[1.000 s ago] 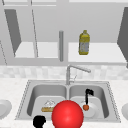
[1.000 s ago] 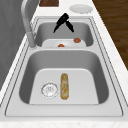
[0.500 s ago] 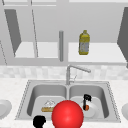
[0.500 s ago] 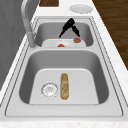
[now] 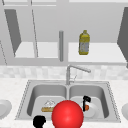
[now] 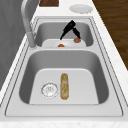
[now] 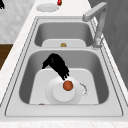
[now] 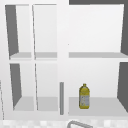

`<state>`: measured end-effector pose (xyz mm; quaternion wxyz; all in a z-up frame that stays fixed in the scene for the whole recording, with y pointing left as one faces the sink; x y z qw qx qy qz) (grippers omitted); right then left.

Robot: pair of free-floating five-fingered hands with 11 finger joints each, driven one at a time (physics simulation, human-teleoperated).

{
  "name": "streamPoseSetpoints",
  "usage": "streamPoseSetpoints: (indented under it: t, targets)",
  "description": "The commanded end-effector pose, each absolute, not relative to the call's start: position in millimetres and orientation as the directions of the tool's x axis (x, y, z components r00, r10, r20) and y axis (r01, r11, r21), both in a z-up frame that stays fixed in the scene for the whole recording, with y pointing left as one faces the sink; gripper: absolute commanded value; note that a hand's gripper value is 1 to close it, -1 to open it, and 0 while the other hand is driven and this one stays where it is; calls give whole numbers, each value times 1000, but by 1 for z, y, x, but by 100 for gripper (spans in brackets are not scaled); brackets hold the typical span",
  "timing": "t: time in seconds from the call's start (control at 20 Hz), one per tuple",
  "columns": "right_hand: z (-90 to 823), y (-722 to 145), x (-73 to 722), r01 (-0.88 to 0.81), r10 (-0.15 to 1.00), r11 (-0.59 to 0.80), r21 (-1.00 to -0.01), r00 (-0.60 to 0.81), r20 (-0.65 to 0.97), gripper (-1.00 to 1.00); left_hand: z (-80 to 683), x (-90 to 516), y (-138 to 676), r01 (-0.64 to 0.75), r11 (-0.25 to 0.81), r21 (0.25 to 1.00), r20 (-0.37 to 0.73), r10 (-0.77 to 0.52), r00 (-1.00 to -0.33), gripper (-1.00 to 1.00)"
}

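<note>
Fingers of the right hand [image 7: 56,65] reach down into the right basin of the sink [image 5: 110,100], their tips just above a small orange ball [image 7: 68,85] that sits on a white plate [image 7: 60,96] on the basin floor; whether they touch or pinch it cannot be told. From the left side, that hand [image 6: 70,28] hangs over the far basin, with the ball [image 6: 77,40] at its fingertip. Left of the plate, in the other basin, a bread roll [image 6: 64,85] lies beside the drain [image 6: 49,89]. The left hand [image 5: 39,121] hovers well away from the sink, out in front of the counter, next to a big red ball [image 5: 67,115]. Behind the sink stands the faucet [image 5: 72,72], and above it a yellow bottle [image 5: 84,43] on a shelf.
</note>
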<state>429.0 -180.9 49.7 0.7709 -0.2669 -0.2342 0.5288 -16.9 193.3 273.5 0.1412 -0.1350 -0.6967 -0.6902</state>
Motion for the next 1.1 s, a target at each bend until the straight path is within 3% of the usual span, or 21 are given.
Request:
streamPoseSetpoints:
  t: [0.0, 0.75, 1.05]
  targets:
    - [42, -179, 423, -694, 944, 290, -659, 320, 79, -100, 274, -17, 193, 383, 11, 924, 383, -7, -924, 0]
    - [-12, -174, 449, -683, 947, 273, -677, 316, 64, -100, 274, -17, 193, 383, 11, 924, 383, -7, -924, 0]
    - [-41, -173, 441, -623, 950, 260, -738, 303, 78, -100, 274, -17, 193, 383, 11, 924, 383, -7, -924, 0]
